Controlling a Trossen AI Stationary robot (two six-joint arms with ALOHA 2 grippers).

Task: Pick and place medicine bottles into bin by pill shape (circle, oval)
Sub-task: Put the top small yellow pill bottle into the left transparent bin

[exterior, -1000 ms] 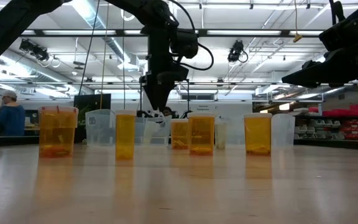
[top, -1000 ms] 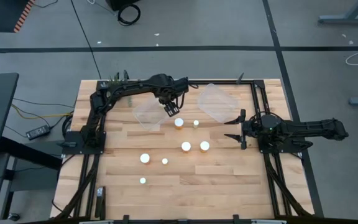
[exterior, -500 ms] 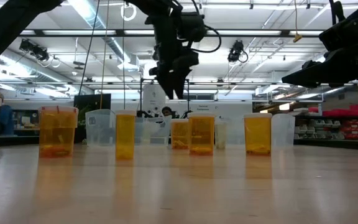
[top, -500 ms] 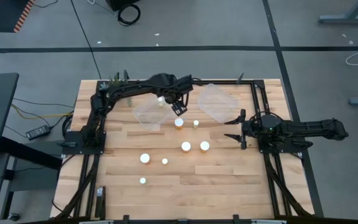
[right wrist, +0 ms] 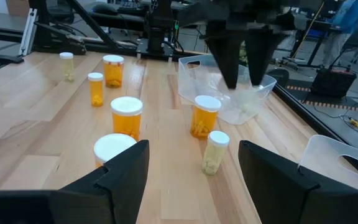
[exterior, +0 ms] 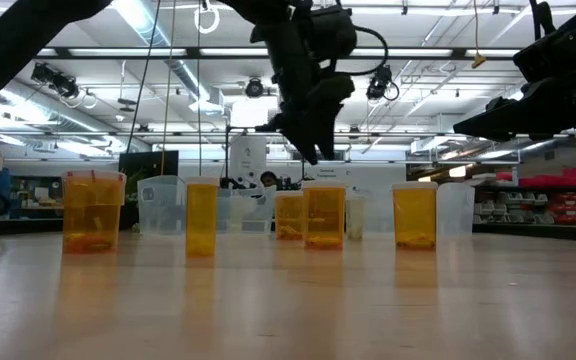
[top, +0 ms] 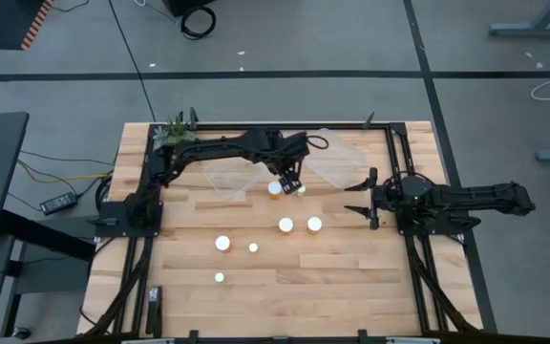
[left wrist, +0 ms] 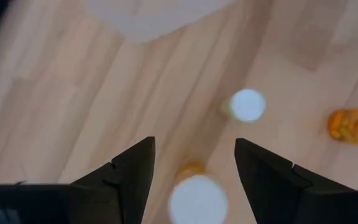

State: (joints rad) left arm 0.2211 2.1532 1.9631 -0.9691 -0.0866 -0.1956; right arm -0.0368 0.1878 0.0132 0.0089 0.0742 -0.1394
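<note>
Several white-capped medicine bottles stand upright on the wooden table. A wide orange one (top: 275, 188) and a small pale one (top: 301, 189) are at the middle far side. Two wide ones (top: 285, 225) (top: 314, 225) stand nearer, and others (top: 222, 243) at the near left. My left gripper (top: 287, 180) hangs open and empty above the wide orange bottle (left wrist: 197, 198), which shows between its fingers, with the small one (left wrist: 247, 104) beyond. My right gripper (top: 356, 199) is open and empty at the table's right, pointing left toward the bottles (right wrist: 205, 116).
Two clear plastic bins lie at the far side, one at the left (top: 225, 175) and one at the right (top: 337, 158). The left arm reaches across the left bin. A black frame (top: 390, 143) runs along the table's right side. Bare wood lies near the front edge.
My left gripper has gone from over the left bin toward the table's right and a little toward the near edge. It now hangs over the wide orange bottle at the middle far side. The bottles on the table have not moved.
</note>
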